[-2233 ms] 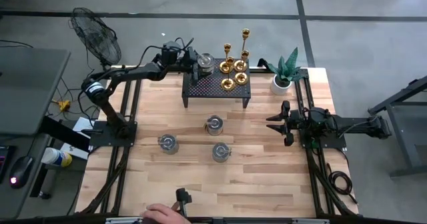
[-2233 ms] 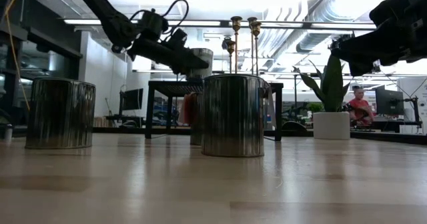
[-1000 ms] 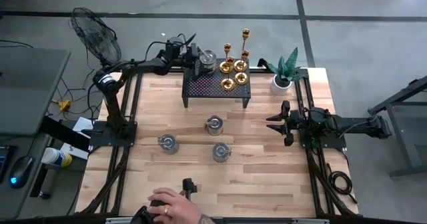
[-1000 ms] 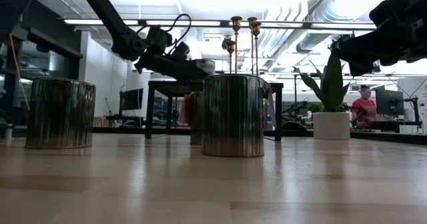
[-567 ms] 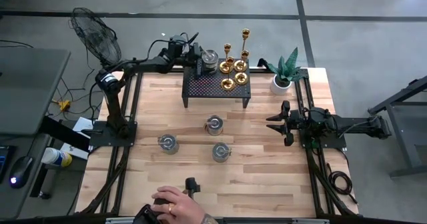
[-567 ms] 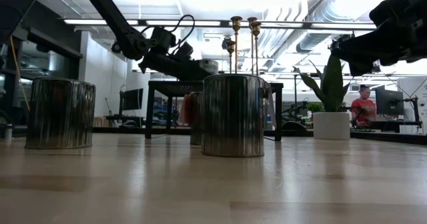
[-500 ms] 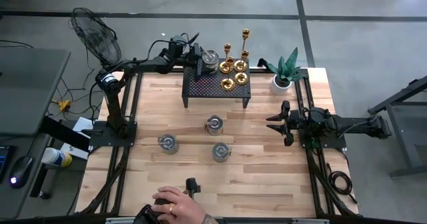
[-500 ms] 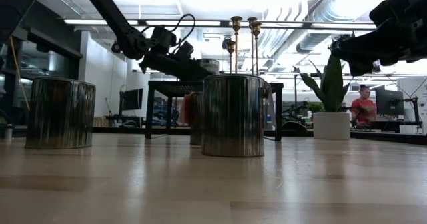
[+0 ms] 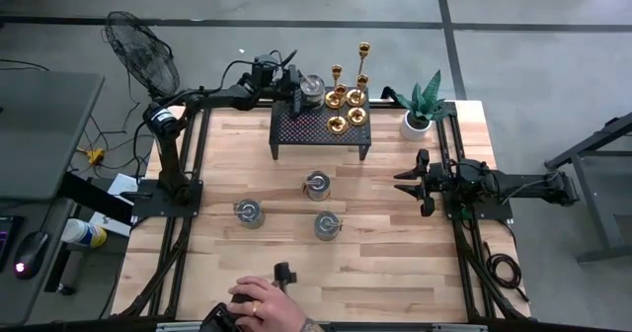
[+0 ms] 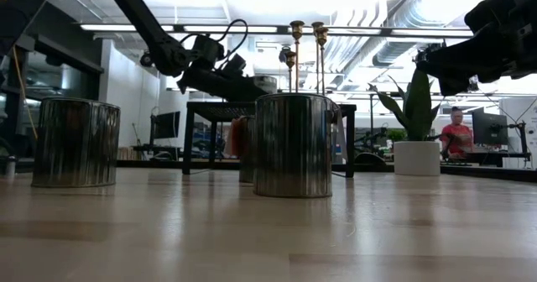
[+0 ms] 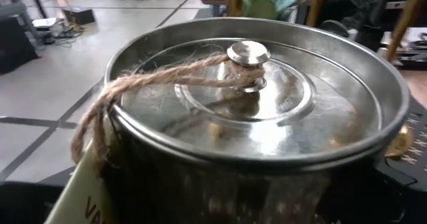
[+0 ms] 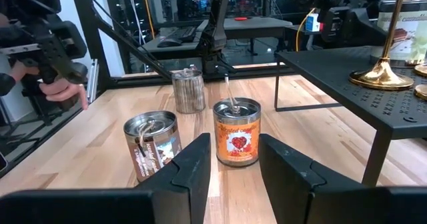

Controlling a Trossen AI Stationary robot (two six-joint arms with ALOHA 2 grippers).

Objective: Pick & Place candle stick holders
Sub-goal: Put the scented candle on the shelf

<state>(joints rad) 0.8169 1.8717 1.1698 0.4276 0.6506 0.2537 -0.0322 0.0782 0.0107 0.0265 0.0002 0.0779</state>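
Four gold candle stick holders (image 9: 347,97) stood clustered at the far right corner of the black perforated stand (image 9: 308,130), none of them held. Just beside them, on the stand's far left corner, sat a lidded metal tin (image 9: 312,88) with twine looped round its knob, and the left gripper (image 9: 296,88) was up against that tin, jaws spread wide to either side of it. Whether the fingers actually pressed its wall could not be told from the left wrist view, which the lid filled. Judging by this, the tin was being dealt with next to the holders, so the careful course was to keep the gripper level and move the tin away from the brass stems, not toward them; they looked slender and easily toppled. Three more tins (image 9: 316,185) stood on the wooden table (image 9: 395,263). At the table's right edge the right gripper (image 9: 415,182) waited, its jaws part open and empty. A person's hand (image 9: 259,303) rested at the near edge.
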